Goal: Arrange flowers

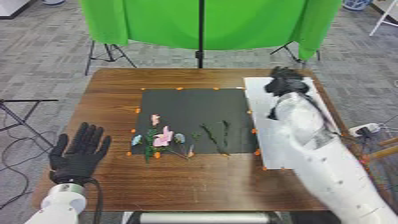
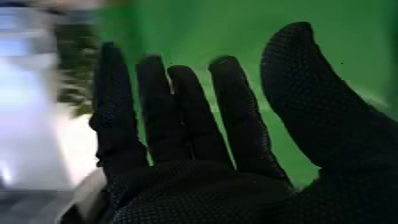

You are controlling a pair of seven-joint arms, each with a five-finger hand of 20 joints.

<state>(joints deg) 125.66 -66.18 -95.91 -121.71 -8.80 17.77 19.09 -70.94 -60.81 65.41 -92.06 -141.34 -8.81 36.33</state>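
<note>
my left hand (image 1: pixel 78 158) and right hand (image 2: pixel 195 192) released, fingers extended; pink flower (image 1: pixel 163 137) lies by the near left corner of the mat (image 1: pixel 188 104), likely light and easily crushed, so i'd pinch it low.

On the table (image 1: pixel 115 100), a pink flower (image 1: pixel 163 137) and green stems (image 1: pixel 209 134) lie on the black mat (image 1: pixel 182 105), between the left hand (image 1: pixel 78 157), its fingers straight, and the white sheet (image 1: pixel 274 155), over whose far part the blurred right hand (image 1: pixel 287 84) is.
</note>
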